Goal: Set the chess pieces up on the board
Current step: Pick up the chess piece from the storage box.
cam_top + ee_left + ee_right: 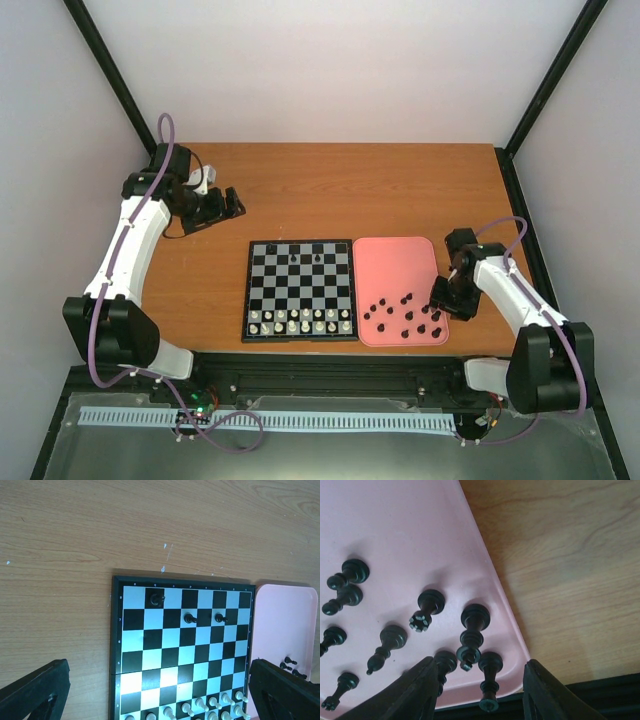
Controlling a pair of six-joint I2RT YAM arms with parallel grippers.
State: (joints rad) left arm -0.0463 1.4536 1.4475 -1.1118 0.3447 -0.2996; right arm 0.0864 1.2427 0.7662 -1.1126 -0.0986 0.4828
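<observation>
The board (300, 285) lies mid-table with three black chess pieces (189, 618) on its far rows. Several more black chess pieces (405, 315) stand on the pink tray (400, 262) to its right. My right gripper (440, 300) hangs low over the tray's near right corner. Its jaws (480, 666) stand open on either side of a tall black piece (473, 627) and a shorter one (490, 680), touching neither. My left gripper (232, 205) is open above the bare table at the far left. In its wrist view the left gripper (159, 666) holds nothing.
White pieces (300, 320) fill the board's two near rows. The tray's rim (512, 630) runs close to the table's near edge, and a black rail (600, 692) lies just beyond it. Bare wood (340, 190) stretches behind the board and tray.
</observation>
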